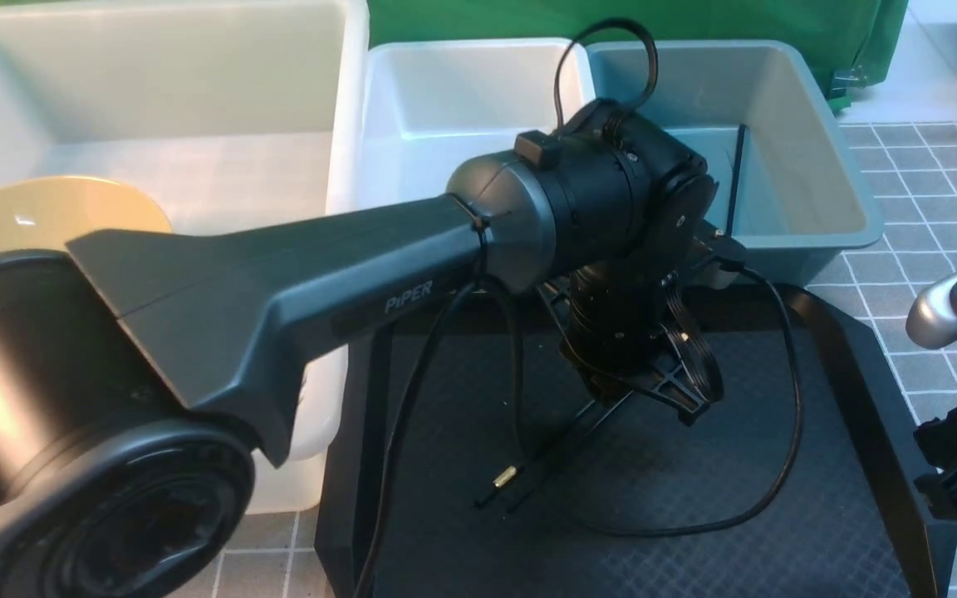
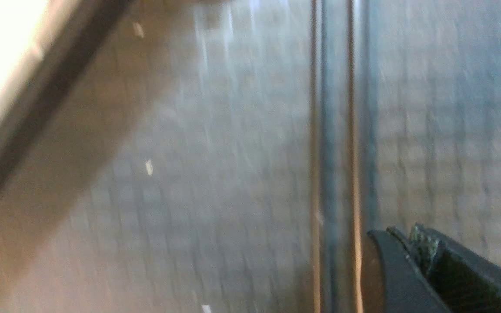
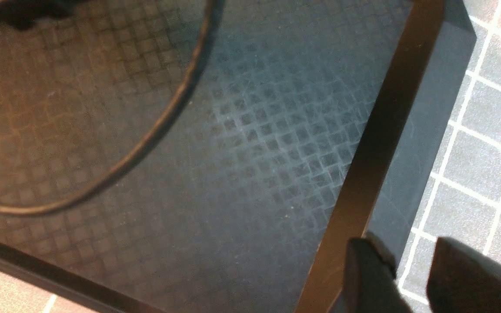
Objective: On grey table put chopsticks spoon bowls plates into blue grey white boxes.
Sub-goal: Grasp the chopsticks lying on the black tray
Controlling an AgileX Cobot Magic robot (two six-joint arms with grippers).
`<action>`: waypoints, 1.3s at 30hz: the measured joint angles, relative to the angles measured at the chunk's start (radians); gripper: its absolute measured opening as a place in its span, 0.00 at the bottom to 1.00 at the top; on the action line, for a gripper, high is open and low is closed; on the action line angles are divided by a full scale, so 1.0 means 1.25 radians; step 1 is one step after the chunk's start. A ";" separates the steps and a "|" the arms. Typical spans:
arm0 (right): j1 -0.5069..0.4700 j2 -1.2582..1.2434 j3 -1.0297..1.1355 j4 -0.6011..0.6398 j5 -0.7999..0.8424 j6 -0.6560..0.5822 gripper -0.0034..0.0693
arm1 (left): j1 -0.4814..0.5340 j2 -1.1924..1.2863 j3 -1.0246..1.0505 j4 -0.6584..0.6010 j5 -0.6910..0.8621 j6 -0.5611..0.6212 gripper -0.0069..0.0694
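Entry: chopsticks (image 1: 538, 462), a black pair low over the black tray (image 1: 719, 432), far ends under the left gripper (image 1: 607, 397), grip not discernible; hazard: an off-centre or single-stick pinch would let them swing or drop short of the blue box (image 1: 802, 141)

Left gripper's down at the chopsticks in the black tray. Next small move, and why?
Probably a brief opening of the left gripper to redo the grip. It sits at the far end of the chopsticks, whose gold-banded end seems to rest on the black tray, and the blurred wrist view doesn't confirm a hold. If they rise, head for the blue box, where one stick already leans.
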 joint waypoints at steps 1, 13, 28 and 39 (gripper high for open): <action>0.000 0.000 0.000 0.000 0.000 0.000 0.37 | 0.000 0.002 0.000 0.002 -0.006 0.007 0.16; 0.000 0.000 0.000 0.003 -0.003 0.001 0.37 | 0.000 0.075 -0.006 0.005 -0.009 0.063 0.56; 0.000 0.000 0.000 0.009 -0.003 0.002 0.37 | -0.006 0.069 -0.010 -0.010 0.024 0.019 0.14; 0.000 0.000 0.000 0.009 -0.003 0.002 0.37 | -0.004 -0.042 0.000 -0.044 0.037 0.017 0.08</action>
